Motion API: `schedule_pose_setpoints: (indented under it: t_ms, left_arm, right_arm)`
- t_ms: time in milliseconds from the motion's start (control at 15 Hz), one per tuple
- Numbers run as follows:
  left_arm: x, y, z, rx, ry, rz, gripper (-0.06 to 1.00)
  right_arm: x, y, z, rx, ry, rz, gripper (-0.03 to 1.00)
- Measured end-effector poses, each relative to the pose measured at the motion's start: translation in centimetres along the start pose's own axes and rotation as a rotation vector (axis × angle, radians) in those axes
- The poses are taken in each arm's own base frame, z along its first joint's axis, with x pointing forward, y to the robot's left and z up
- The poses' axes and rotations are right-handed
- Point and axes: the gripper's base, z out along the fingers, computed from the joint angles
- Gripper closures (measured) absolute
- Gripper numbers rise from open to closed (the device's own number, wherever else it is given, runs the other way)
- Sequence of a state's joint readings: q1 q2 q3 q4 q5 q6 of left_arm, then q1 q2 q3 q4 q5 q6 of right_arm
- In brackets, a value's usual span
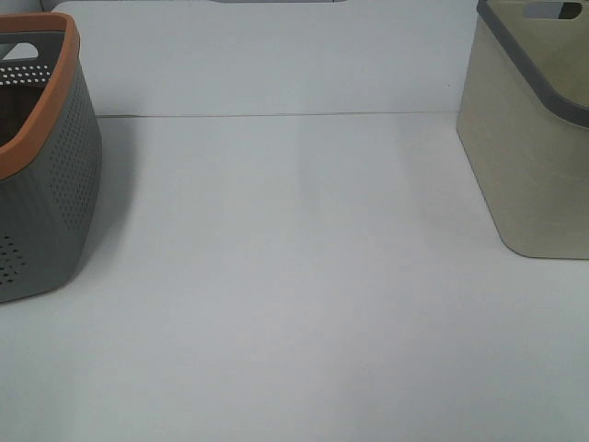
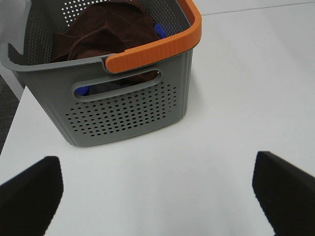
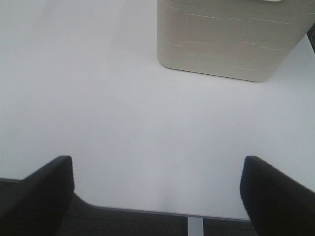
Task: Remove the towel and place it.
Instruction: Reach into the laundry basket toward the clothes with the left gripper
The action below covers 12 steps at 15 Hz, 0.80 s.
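Observation:
The dark brown towel (image 2: 106, 32) lies crumpled inside the grey perforated basket (image 2: 123, 110) with the orange rim, over a bit of blue cloth (image 2: 158, 30). In the high view that basket (image 1: 46, 184) stands at the left edge and the towel is barely seen. My left gripper (image 2: 157, 196) is open, its black fingers (image 2: 29, 196) wide apart over the white table short of the basket. My right gripper (image 3: 157, 196) is open too, near the table's front edge, facing the beige basket (image 3: 229, 39). Neither gripper shows in the high view.
The beige basket (image 1: 534, 138) with a grey rim stands at the right of the white table (image 1: 294, 276). Another white tabletop (image 1: 267, 64) runs behind the table. The table's front edge (image 3: 147, 210) and dark floor show in the right wrist view.

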<state>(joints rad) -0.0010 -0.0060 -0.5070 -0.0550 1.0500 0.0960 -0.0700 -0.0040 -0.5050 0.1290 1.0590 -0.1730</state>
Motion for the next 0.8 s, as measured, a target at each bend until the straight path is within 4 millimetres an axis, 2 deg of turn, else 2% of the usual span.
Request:
schedule_pose_setpoints:
  t_ms: [800]
  left_arm:
    - [0.0,0.0,0.0,0.0,0.0,0.0,-0.05]
  right_arm:
    - [0.0,0.0,0.0,0.0,0.0,0.0,0.07]
